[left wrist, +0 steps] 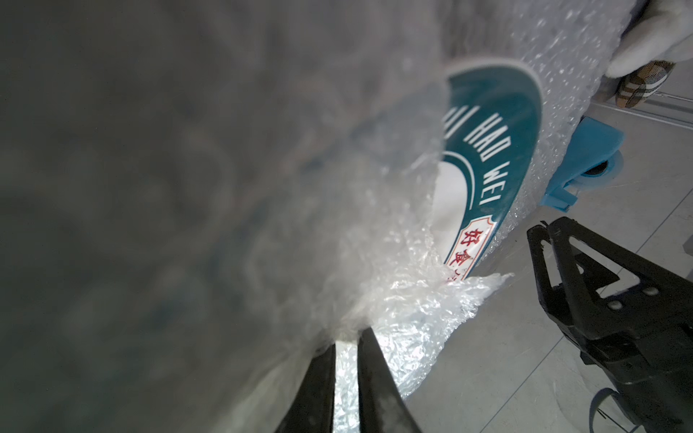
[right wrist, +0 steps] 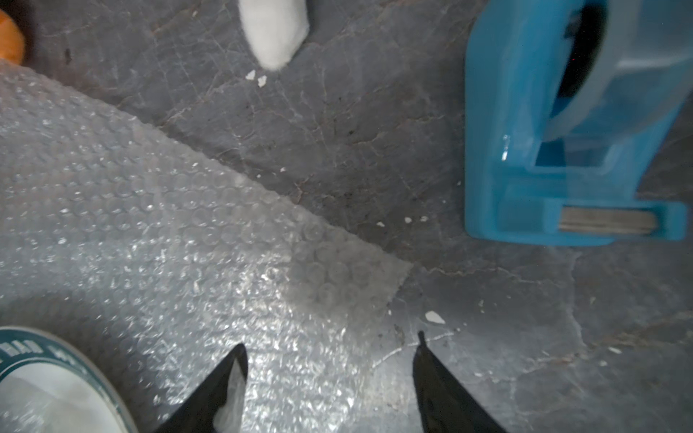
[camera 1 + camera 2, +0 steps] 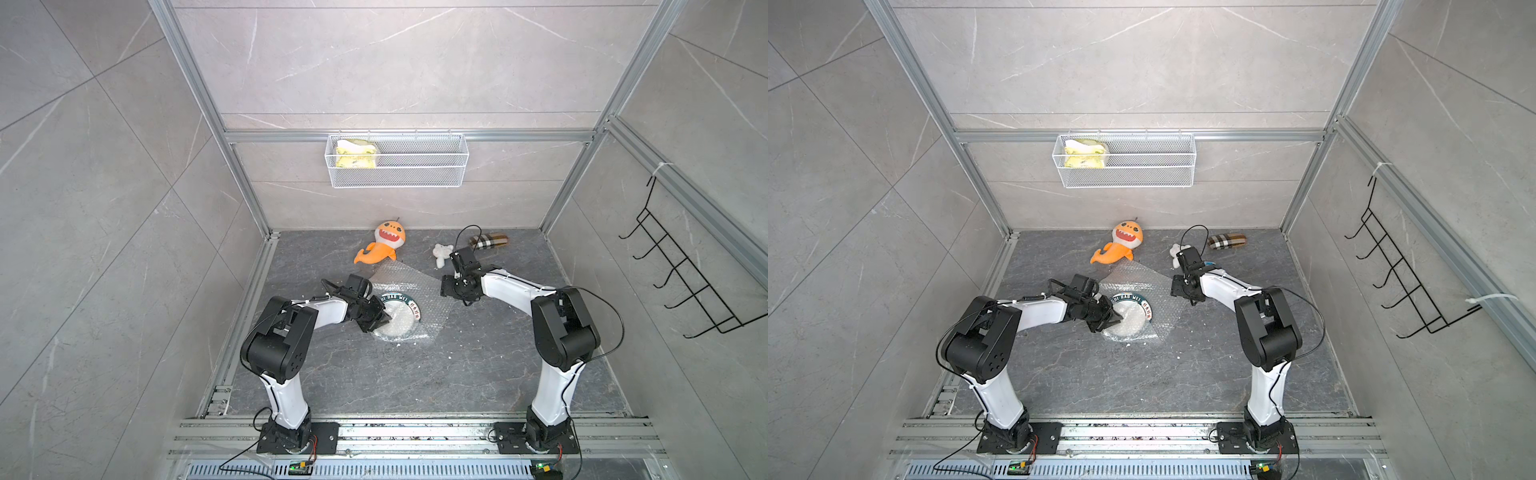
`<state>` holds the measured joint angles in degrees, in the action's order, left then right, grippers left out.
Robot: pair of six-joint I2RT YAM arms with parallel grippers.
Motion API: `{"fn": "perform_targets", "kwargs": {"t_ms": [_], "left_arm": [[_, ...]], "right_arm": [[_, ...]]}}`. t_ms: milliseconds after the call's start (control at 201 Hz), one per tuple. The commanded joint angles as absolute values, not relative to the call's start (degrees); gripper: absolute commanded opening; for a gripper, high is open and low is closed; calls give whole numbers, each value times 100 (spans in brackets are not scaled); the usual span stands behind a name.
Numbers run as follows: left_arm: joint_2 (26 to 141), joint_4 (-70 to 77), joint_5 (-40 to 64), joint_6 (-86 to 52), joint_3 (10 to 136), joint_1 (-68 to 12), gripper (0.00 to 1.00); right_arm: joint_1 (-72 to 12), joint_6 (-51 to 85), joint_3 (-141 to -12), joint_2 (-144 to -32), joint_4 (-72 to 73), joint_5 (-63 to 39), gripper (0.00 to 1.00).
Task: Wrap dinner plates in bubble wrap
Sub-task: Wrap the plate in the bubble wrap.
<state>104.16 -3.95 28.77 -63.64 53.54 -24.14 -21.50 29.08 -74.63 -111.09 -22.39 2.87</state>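
The dinner plate (image 3: 397,297) (image 3: 1129,297) lies on the bubble wrap (image 3: 399,278) (image 3: 1133,278) in the middle of the dark floor. It has a white centre and a dark teal rim with white lettering. One flap of the wrap is pulled over its near side. My left gripper (image 3: 384,318) (image 1: 347,337) is shut on that crinkled flap (image 1: 412,300), above the plate (image 1: 498,150). My right gripper (image 3: 448,287) (image 2: 332,345) stands open over the wrap's far right corner (image 2: 337,277) and holds nothing. One of its fingers is above the sheet, the other above bare floor.
An orange shark plush (image 3: 384,245), a small white toy (image 3: 441,253) and a plaid case (image 3: 489,241) lie near the back wall. A blue tape dispenser (image 2: 562,150) sits beside the right gripper. A wire basket (image 3: 397,180) hangs on the back wall and a black hook rack (image 3: 685,270) on the right wall.
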Motion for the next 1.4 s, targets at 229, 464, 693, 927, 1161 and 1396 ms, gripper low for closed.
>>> {"fn": "perform_targets", "kwargs": {"t_ms": [229,464,693,927,1161,1396], "left_arm": [[10715,-1045,1917,-6254,5089,-2355,17],[10724,-1022,1918,-6255,5069,-2348,17],[10739,-1018,1915,-6266,5075,-2349,17],[10810,-946,1942,-6293,5106,-2359,17],[10855,-887,1986,-6312,5097,-2364,17],[10865,-779,2034,-6352,5043,-2360,17]], "right_arm": [[-2035,3346,-7352,-11588,-1283,-315,66],[-2039,3132,-7056,-11376,-590,-882,26],[-2357,2530,-6981,-10698,-514,-1494,16],[-3209,1874,-7069,-10471,-736,-2091,12],[-3681,1832,-7070,-10623,-635,-2849,9],[-3933,1972,-7126,-10950,-692,-2846,9]]}}
